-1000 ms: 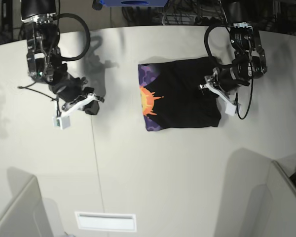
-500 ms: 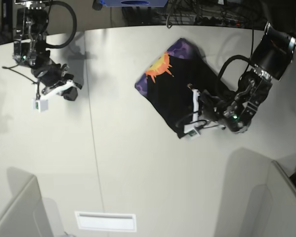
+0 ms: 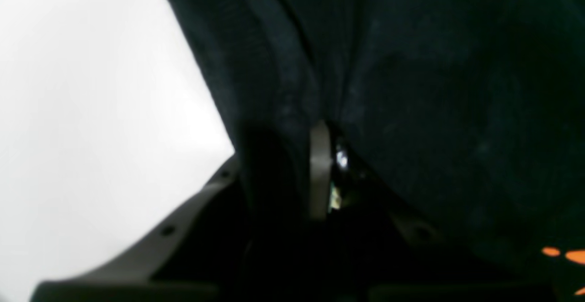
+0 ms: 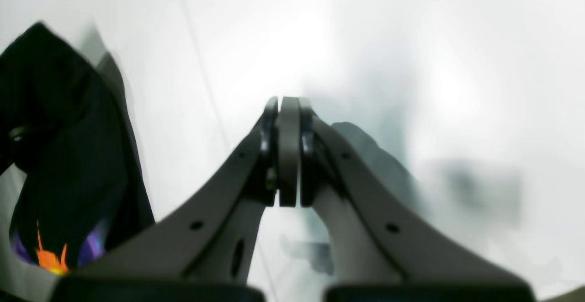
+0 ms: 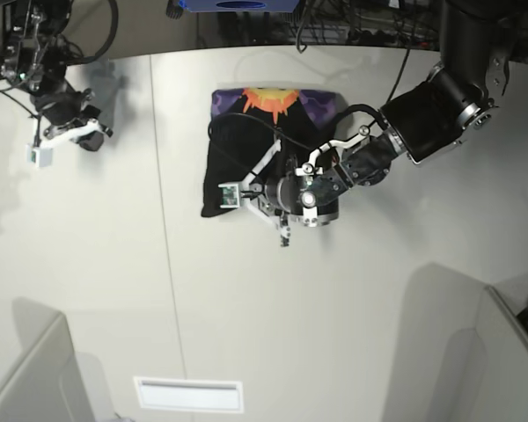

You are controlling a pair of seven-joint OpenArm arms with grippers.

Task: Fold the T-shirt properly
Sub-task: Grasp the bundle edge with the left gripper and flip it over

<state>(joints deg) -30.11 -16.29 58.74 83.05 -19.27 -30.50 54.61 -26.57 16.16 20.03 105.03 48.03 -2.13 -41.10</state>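
Ahead of my left jaws: the T-shirt [image 5: 246,141] lay folded into a compact dark block on the table [image 5: 246,308], its orange sunburst and purple print along the far edge.
Left gripper [image 5: 246,186]: I saw it reaching across the near edge of the shirt, jaws narrow, with black cloth bunched right against the fingers [image 3: 320,169] in the wrist view; it looked pinched on the fabric.
Right gripper [image 5: 66,139]: I had it well off to the side of the shirt, over bare table, with both jaw faces pressed flat together on nothing.
To one side of my right jaws: the wrist view caught the T-shirt [image 4: 68,156] as a dark shape with a sliver of orange and purple at its lower end.
Surface under the jaws: pale, matte, curved along the far edge, with a thin seam [image 5: 167,290] running front to back between the two grippers; soft arm shadows lay on it.
Room beyond the jaws: cables [image 5: 352,26] and dark equipment sat behind the table's far rim; light partition panels [image 5: 26,378] stood at the near corners, and a white slotted plate [image 5: 189,394] lay flush in the near surface.
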